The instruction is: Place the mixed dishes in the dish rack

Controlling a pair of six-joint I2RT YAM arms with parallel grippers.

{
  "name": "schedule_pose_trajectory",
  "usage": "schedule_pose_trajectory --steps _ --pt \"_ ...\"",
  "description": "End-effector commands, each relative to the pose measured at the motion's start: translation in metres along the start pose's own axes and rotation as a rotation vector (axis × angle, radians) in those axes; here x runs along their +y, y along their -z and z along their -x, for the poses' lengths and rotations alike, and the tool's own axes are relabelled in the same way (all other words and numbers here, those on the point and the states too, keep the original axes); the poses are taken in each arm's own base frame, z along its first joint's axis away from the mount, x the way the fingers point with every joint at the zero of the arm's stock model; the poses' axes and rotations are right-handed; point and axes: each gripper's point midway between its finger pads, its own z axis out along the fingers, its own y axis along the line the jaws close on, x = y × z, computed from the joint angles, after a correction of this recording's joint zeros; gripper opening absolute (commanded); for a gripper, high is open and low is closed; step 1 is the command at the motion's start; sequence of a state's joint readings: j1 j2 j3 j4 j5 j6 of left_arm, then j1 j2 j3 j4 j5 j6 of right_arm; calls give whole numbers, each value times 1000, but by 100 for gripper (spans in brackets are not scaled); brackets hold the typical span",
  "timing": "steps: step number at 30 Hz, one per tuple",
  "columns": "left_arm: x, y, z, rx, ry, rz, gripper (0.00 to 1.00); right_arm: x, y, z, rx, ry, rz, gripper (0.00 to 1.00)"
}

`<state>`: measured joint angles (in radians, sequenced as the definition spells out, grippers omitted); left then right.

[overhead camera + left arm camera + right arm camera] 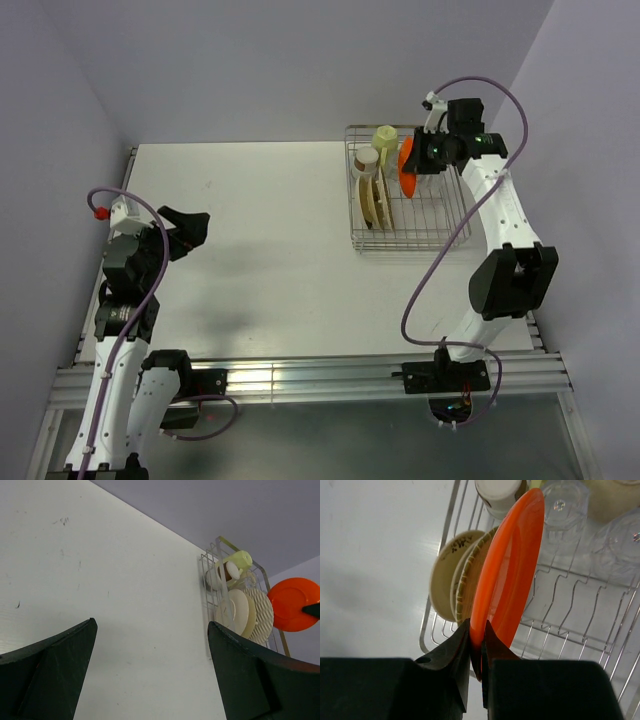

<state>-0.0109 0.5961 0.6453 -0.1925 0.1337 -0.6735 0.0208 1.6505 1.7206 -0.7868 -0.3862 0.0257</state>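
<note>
Load status, nearest item first
- Left gripper (192,232): jaws wide, nothing between them, hanging over the near-left of the table (260,220), well apart from the rack
- Table: no dish shows on it outside the rack
- Dish rack (400,243): far right of the table, already stocked
- Cream plate with dark mark (444,580) and woven yellow-brown round plate (469,577): on edge in the rack's left slots; a further rim may stand between them, count uncertain
- Right gripper (477,635): pinched narrow on the rim of the orange plate (512,565)
- Orange plate: on edge above the bars, just beside the woven plate; contact with either cannot be told
- Cream bowl (367,160), clear glass (565,505), pale yellow-green mug (240,560): at the rack's far end
- Judged outstanding: seating and releasing the orange plate; load otherwise near complete
</note>
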Motion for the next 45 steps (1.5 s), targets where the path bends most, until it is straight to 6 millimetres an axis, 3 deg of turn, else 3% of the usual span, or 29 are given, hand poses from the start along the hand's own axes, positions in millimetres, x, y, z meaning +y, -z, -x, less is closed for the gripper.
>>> schedule_pose_trajectory --steps 1,13,29,35,38,41,45 --pt "-7 6 10 -42 -9 -24 99 2 -7 -10 49 47 46 0" --pt "0 1 -5 -6 30 -23 99 -4 -37 -40 160 61 33 0" --pt "2 3 -16 16 48 -30 99 -16 -58 -77 209 64 -79 0" --pt "5 7 -20 19 52 -30 99 -20 -70 -86 214 83 -136 10" --pt "5 8 -20 18 52 -28 99 -21 -73 -89 220 89 -143 20" --pt "6 9 -22 18 55 -24 99 -22 -72 -92 225 94 -149 41" --pt "6 10 -22 15 62 -31 99 -23 -68 -94 224 100 -156 53"
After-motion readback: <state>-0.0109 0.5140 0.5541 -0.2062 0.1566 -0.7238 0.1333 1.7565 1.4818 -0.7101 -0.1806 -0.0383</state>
